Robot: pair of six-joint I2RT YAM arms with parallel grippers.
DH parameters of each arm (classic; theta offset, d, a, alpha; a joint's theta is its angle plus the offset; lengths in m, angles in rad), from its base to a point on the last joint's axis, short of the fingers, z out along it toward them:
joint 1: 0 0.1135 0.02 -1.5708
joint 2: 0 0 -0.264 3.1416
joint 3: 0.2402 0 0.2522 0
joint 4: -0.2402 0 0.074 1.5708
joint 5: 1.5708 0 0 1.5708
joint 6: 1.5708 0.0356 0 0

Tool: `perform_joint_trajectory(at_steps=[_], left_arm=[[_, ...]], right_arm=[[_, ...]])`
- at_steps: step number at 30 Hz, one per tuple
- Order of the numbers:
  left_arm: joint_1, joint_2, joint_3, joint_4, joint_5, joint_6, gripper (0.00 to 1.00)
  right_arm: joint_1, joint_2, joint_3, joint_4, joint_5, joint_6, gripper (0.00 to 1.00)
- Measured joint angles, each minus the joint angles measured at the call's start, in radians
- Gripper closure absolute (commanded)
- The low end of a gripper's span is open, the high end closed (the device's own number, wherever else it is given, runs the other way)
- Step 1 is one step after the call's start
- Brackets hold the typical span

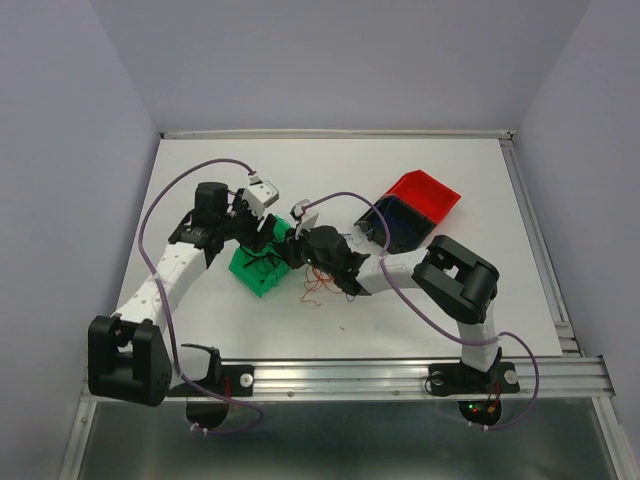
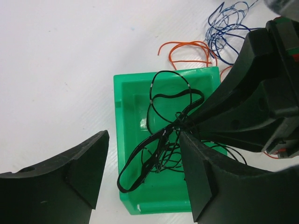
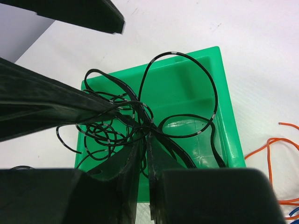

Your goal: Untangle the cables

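Observation:
A tangle of thin black cables [image 2: 150, 147] lies in and over a small green bin [image 2: 119, 107], also in the right wrist view [image 3: 174, 53]. My right gripper [image 3: 145, 139] is shut on a strand bundle of the black cables above the bin [image 3: 229, 112]; in the left wrist view it [image 2: 187, 122] reaches in from the right. My left gripper [image 2: 145, 140] is open, its fingers straddling the bin and the black tangle, right beside the right gripper. Red cables [image 2: 187, 44] and blue cables [image 2: 224, 23] lie on the table beyond the bin. In the top view both grippers meet over the bin [image 1: 255, 275].
A red bin [image 1: 425, 195] and a dark blue bin [image 1: 395, 220] stand together at the back right. The loose red and blue wires [image 1: 322, 285] lie just right of the green bin, under the right arm. White table all round.

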Motion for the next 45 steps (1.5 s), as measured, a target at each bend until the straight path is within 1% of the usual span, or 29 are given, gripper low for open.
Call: perform_joint_trajectory(at_steps=[3,5,6,8,9,11,12,13,14,15,18,21,23,25,29,32,36,42,45], left_arm=[[0.0,0.077,0.027,-0.003,0.042,0.003,0.29],[0.0,0.123,0.034,-0.006,0.058,0.005,0.33],[0.0,0.137,0.035,-0.01,0.063,0.007,0.39],[0.0,0.173,0.042,-0.015,0.071,0.01,0.48],[0.0,0.187,0.047,-0.018,0.072,0.013,0.59],[0.0,0.218,0.058,-0.021,0.074,0.02,0.71],[0.0,0.229,0.061,-0.023,0.079,0.02,0.82],[0.0,0.238,0.065,-0.028,0.085,0.024,0.87],[0.0,0.243,0.065,-0.031,0.089,0.029,0.95],[0.0,0.244,0.065,-0.034,0.09,0.029,0.99],[0.0,0.244,0.065,-0.033,0.088,0.033,1.0],[0.0,0.244,0.065,-0.029,0.075,0.032,1.0],[0.0,0.243,0.065,-0.023,0.065,0.032,1.0],[0.0,0.243,0.064,-0.016,0.06,0.032,1.0],[0.0,0.235,0.053,-0.001,0.044,0.032,1.0],[-0.005,0.217,0.04,0.008,0.028,0.032,1.0],[-0.026,0.218,0.04,0.018,0.0,0.026,1.0],[-0.1,0.262,0.04,0.026,-0.065,0.019,1.0],[-0.138,0.298,0.04,0.028,-0.11,0.017,1.0]], right_arm=[[0.0,0.0,0.0,0.0,-0.001,0.0,0.85],[0.0,0.0,0.0,0.0,-0.002,0.0,0.85],[0.0,0.0,0.0,0.0,-0.002,0.0,0.85],[0.0,0.0,0.0,0.0,-0.002,0.0,0.85],[0.0,0.0,0.0,0.0,-0.002,0.0,0.85],[0.0,0.0,0.0,0.0,-0.002,0.0,0.84],[0.0,0.0,0.0,0.0,-0.003,0.0,0.83],[0.0,0.0,0.0,0.0,-0.003,0.0,0.8],[0.0,0.0,0.0,0.0,-0.003,0.0,0.79],[0.0,0.0,0.0,0.0,-0.003,0.0,0.78],[0.002,0.0,0.0,0.001,-0.002,0.002,0.68],[0.005,-0.013,0.0,-0.014,0.001,0.008,0.62],[0.008,-0.032,0.0,-0.049,0.008,0.016,0.57],[0.013,-0.076,-0.001,-0.093,0.018,0.026,0.55],[0.019,-0.172,-0.015,-0.128,0.048,0.05,0.54],[0.019,-0.268,-0.059,-0.142,0.092,0.064,0.54],[0.019,-0.391,-0.147,-0.149,0.192,0.09,0.53],[0.019,-0.528,-0.266,-0.171,0.339,0.122,0.52],[0.019,-0.576,-0.299,-0.172,0.378,0.129,0.52]])
